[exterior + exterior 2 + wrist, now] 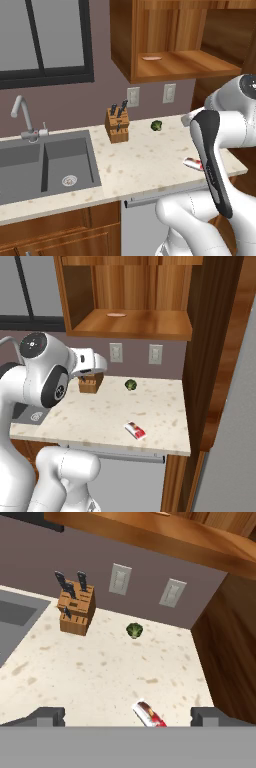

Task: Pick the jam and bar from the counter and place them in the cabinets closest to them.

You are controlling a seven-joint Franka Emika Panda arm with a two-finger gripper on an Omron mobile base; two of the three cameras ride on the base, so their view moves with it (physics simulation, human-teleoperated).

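Fingers (128,716): spread to their full width, holding nothing, poised above the counter with the bar still well below the two tips.
Bar (149,714): slim red-and-white packet lying flat on the counter (100,416), near its front edge, well apart from everything else.
Handling, judged: light, probably crinkly and slightly slippery wrapper, stiff enough to lift; best pinched across the narrow width at mid-length.
Jam: not located.
Broccoli floret (134,630): small, green, near the back wall.
Knife block (76,609): wooden, dark handles, beside the sink (45,165).
Cabinets (131,323): open wall shelf above, a pale pink flat oval (117,315) resting on it.
Outlets (120,578): two, on the wall.
Writing: none legible; the packet's markings are too small to read.
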